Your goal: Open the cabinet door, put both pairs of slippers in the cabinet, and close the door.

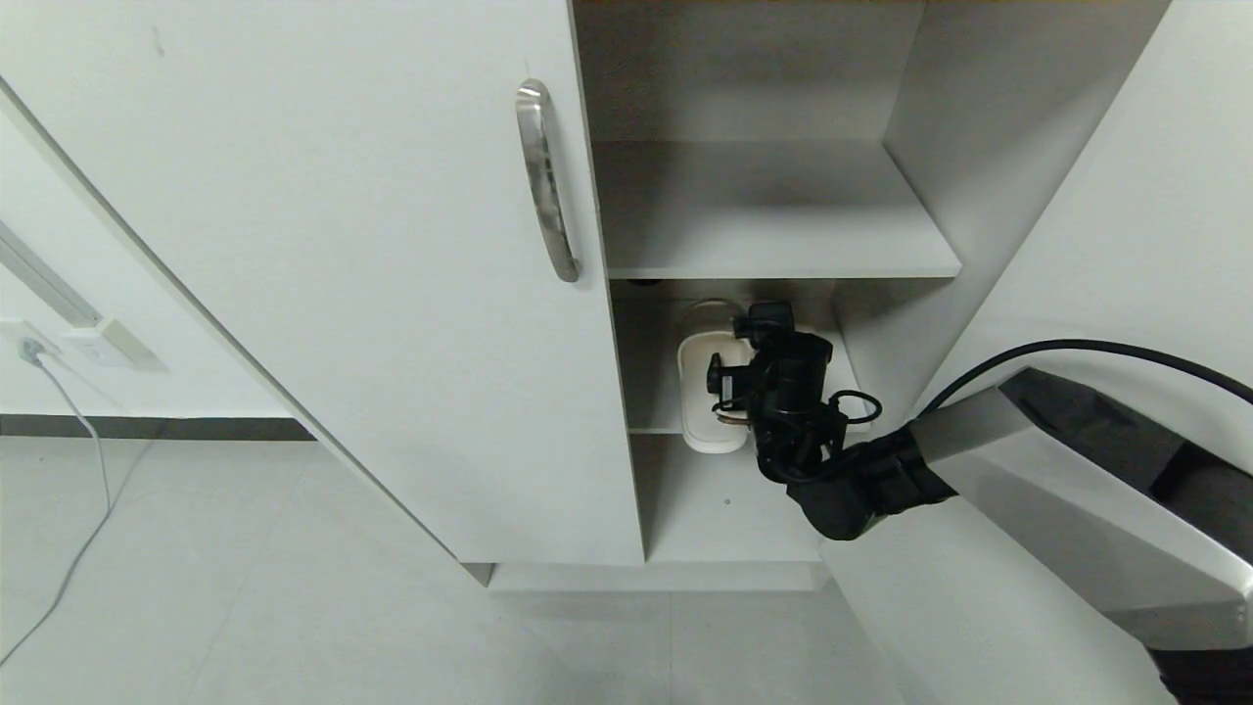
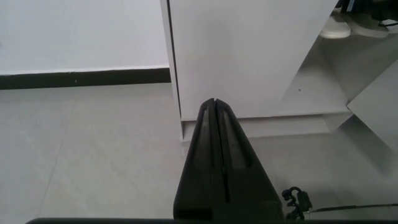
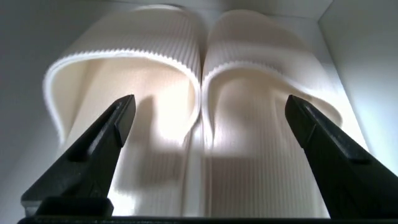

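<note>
**Right arm at the middle shelf, slippers lying in the cabinet**

Right end effector: the two dark fingers are spread wide and pinch nothing. They sit at the heel end of the pair of slippers. I cannot tell whether the tips touch the slippers.

The slippers are cream and ribbed. They lie side by side, touching along their inner edges, toes toward the back of the cabinet. The head view puts them on the middle shelf, with the right end effector reaching in from the open side. The wide spread is about the width of one heel.

The upper shelf is bare. The left-hand door with the metal handle is shut. The right-hand door is swung out, so the arm goes in past its edge.

Left end effector: the fingers are pressed together and hold nothing. It sits low over the floor, facing the cabinet base and well apart from the opening. That keeps it out of the right arm's way. From there the slippers show up on their shelf.

Judgement: one pair is stowed and the door is not yet closed. The risk on pulling back is a fingertip catching a heel and dragging the pair toward the shelf lip.
</note>
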